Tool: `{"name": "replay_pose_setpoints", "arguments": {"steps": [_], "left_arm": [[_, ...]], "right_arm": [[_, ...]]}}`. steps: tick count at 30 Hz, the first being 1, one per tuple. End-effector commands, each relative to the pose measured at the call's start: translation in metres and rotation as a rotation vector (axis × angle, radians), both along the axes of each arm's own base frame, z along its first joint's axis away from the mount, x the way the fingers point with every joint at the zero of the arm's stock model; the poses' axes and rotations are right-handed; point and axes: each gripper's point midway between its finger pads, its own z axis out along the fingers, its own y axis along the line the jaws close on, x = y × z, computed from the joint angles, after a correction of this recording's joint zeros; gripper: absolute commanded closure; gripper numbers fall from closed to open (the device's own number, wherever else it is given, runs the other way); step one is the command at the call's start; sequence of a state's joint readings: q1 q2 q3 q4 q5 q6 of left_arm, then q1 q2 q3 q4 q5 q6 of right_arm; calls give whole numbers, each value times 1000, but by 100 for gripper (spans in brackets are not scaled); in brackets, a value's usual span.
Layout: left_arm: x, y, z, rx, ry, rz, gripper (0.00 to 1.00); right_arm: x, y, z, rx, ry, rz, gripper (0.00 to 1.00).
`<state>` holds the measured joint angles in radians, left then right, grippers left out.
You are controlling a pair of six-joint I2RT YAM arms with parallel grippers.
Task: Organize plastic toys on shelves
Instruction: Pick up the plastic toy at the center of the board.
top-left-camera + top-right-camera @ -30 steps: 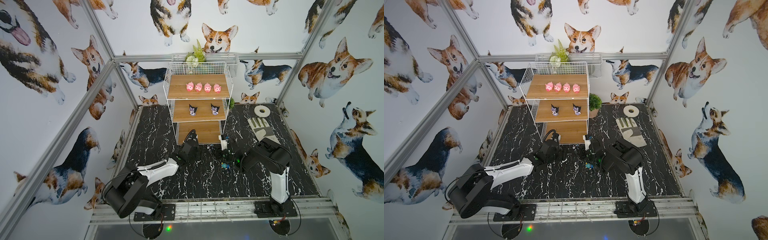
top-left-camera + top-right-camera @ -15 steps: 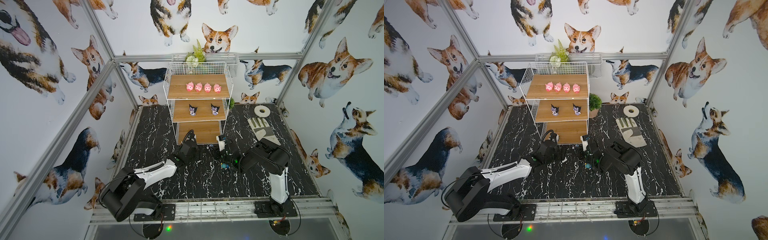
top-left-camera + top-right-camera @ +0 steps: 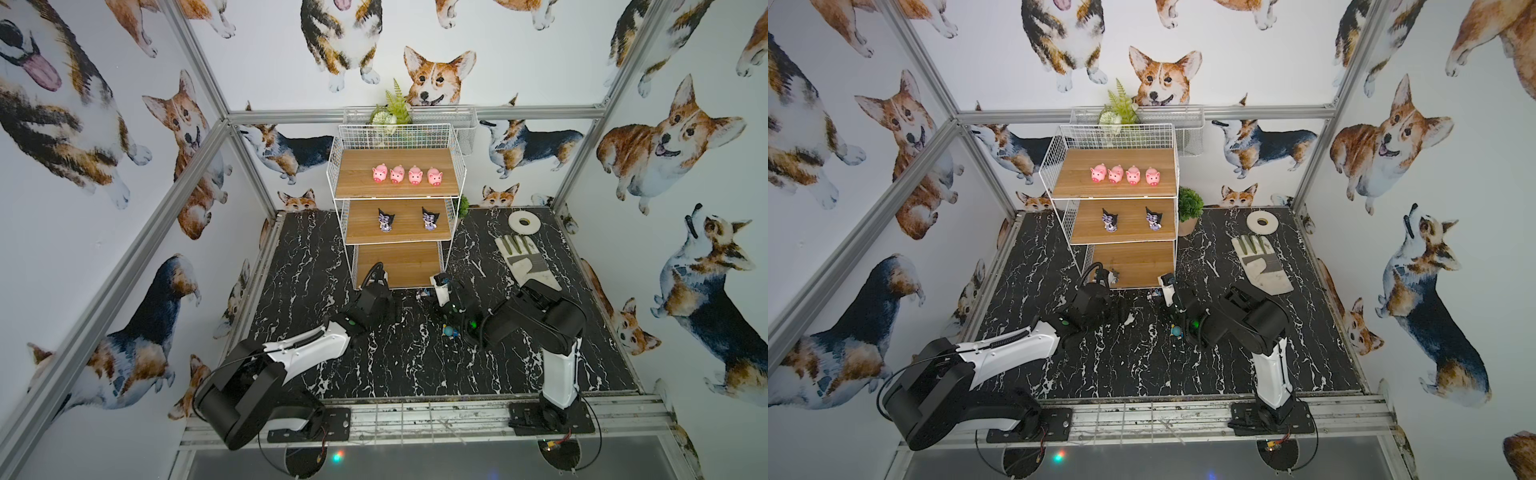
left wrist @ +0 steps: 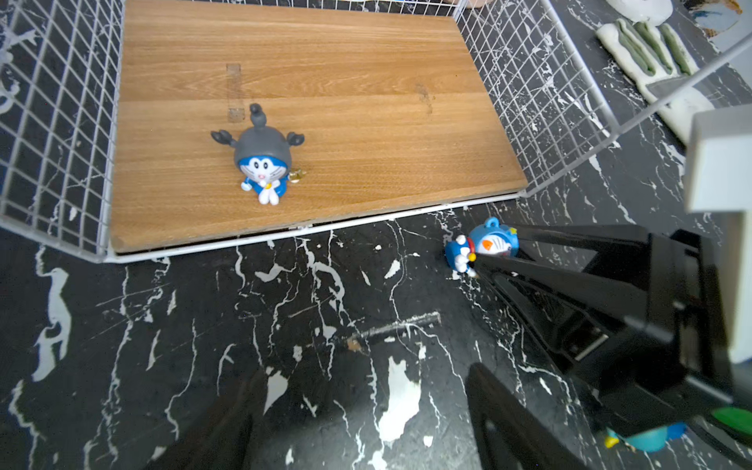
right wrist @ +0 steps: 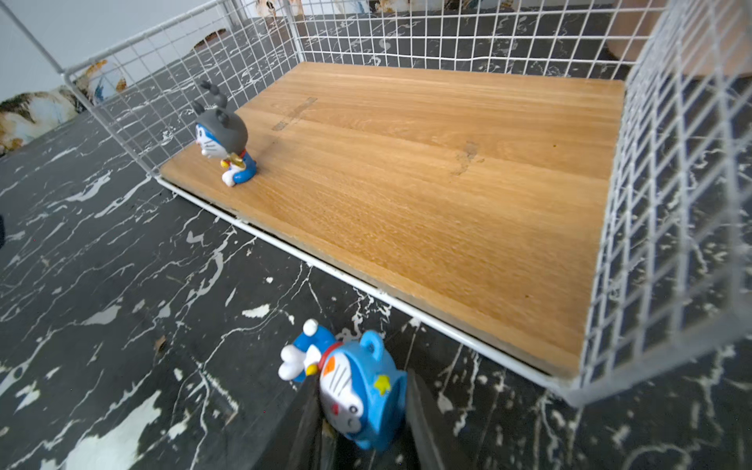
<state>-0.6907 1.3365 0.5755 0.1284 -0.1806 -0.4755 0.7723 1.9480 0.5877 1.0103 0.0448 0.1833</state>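
Blue figurine (image 5: pixel 355 385) between right jaws

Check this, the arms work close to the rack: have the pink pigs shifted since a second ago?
No. The pink pigs keep their row, no nearer the front edge of the top shelf.

Both top views: mounted high over near edge of table (image 3: pixel 415 365), facing down and forward. Far off, whole scene covered, shelves (image 3: pixel 405 235) at far end. Framing near-identical, slight sideways offset.
Left wrist view: close, steep look onto bottom shelf (image 4: pixel 325 81).
Right wrist view: closer, lower, oblique.
Wrist views share bottom shelf, grey-hooded figure (image 4: pixel 263 160), blue figure (image 5: pixel 360 390).
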Motion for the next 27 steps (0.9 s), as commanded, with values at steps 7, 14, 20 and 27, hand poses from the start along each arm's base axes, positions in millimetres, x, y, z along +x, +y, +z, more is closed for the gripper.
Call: {"name": "replay_pose_setpoints", "arguments": {"steps": [7,14,20,27], "left_arm": [[-8,23,6,-88,50,72,20],[-25,42,17,-137,75,103,19],[-35,70,20,-135,61,191,18],[-41,96,15,-125,26,288,13]], "right_arm": [[-29,-12,14,-508,-109,173,73],[-44,-11,41,-771,-174,318,72],[-24,-4,54,-1007,-285,368,71],[6,27,67,-1138,-452,430,70]]}}
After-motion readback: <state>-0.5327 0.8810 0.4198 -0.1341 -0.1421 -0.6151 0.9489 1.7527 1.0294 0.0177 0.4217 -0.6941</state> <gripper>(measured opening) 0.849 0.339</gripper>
